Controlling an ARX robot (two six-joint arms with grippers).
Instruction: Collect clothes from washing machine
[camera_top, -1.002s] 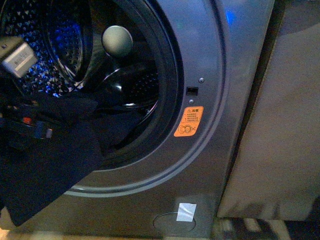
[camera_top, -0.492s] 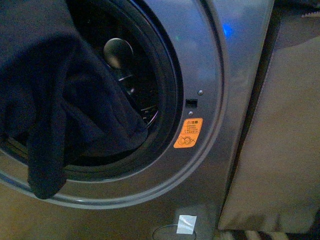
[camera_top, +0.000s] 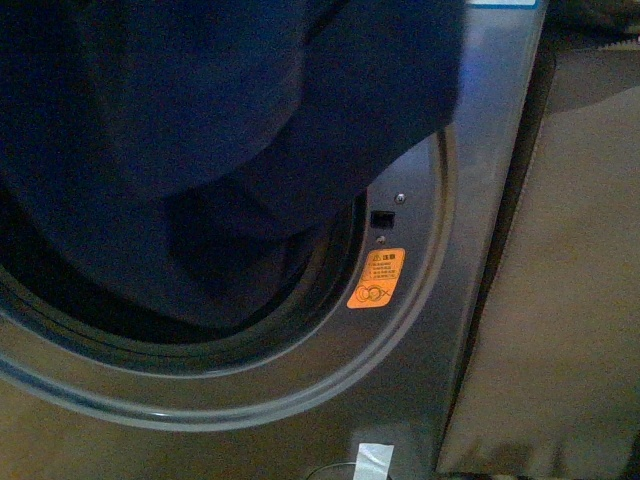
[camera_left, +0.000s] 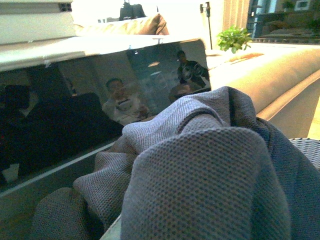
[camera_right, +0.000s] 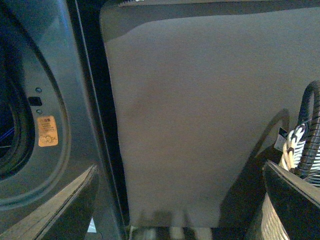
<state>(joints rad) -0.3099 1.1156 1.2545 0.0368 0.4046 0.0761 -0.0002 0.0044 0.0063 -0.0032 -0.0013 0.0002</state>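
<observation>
1. The clothes, dark navy, hang across the top and left of the front view. They cover most of the round mouth of the washing machine, and the lower folds sag inside the black rim.
2. An orange sticker sits on the grey front just right of that rim. A beige panel stands beside the machine.
3. In the left wrist view, bunched mesh fabric fills the foreground and looks grey-blue in that light. The left end effector is buried out of sight, so I cannot tell its grip.
4. The right end effector is spread wide with nothing between its fingers. It faces the beige panel, with the machine on one side and a woven basket on the other.
</observation>
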